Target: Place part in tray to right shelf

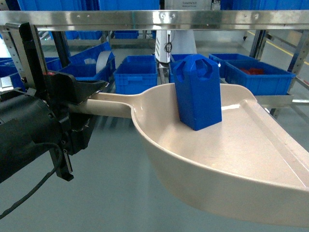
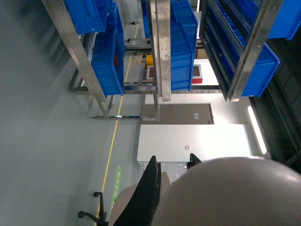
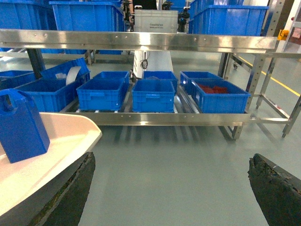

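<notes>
In the head view the left tool point(image 1: 79, 104), left of frame, is clamped on the tray point(image 1: 251, 159) handle. The part point(image 1: 198, 92) stands upright in the tray at centre. The shelf point(image 1: 145, 19) rail crosses the top. The right tool point(image 3: 169, 188) is spread wide, holding nothing, beside the tray edge.

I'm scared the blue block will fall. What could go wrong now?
The blue block stands upright and loose in the scoop, so a tilt might tip it or slide it toward the open front edge. The left gripper holds only the handle's far end, so the scoop could sag. The steel shelf rail is well beyond the scoop; the block might bump it later.
</notes>
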Motion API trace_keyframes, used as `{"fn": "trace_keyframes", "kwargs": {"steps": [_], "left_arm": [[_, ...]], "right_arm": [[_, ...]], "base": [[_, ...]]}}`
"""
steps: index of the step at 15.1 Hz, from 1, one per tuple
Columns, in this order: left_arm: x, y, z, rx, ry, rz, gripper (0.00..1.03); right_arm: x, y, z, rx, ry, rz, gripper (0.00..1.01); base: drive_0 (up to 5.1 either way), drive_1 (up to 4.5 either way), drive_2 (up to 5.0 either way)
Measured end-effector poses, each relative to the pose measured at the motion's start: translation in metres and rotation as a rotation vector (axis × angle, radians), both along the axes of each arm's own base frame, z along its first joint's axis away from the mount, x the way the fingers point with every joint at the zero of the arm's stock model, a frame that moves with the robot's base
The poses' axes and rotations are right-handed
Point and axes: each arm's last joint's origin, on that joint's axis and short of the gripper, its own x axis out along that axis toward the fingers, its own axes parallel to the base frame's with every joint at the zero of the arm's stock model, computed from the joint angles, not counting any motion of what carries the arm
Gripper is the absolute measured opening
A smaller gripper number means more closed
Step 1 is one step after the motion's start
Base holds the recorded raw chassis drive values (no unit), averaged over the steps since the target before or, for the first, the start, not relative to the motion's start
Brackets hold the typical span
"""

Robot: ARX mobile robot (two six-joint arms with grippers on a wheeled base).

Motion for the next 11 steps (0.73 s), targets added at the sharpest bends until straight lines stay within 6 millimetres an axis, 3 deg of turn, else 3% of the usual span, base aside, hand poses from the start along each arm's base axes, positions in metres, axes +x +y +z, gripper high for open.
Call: {"fn": "trace_keyframes", "kwargs": {"steps": [11], "left_arm": [[0.0000, 0.0001, -0.0001, 0.000, 0.001, 0.000, 0.13]], "right_arm": [[0.0000, 0.0000, -0.0003, 0.000, 0.003, 0.000, 0.98]], "base": [[-1.0, -0.98, -1.0]]}}
